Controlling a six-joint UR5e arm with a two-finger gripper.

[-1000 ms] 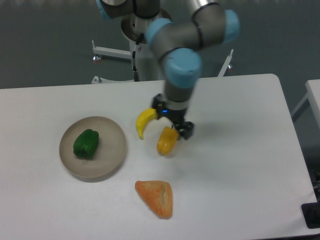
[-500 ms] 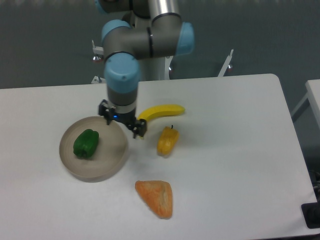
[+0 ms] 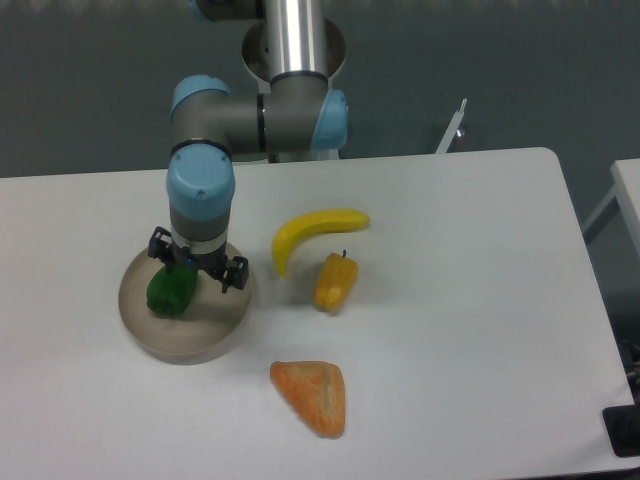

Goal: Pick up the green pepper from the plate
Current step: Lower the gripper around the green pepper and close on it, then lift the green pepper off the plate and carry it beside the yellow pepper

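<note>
Sitting left of centre in the plate (image 3: 215, 340), the green pepper (image 3: 168, 292) looks light, firm and glossy, likely slippery on its lobes. The gripper (image 3: 197, 270) hovers above it, fingers spread apart; closing across the blocky midsection seems surest.

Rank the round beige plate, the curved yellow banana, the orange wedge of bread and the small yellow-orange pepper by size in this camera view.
1. round beige plate
2. curved yellow banana
3. orange wedge of bread, close to the banana
4. small yellow-orange pepper
</note>
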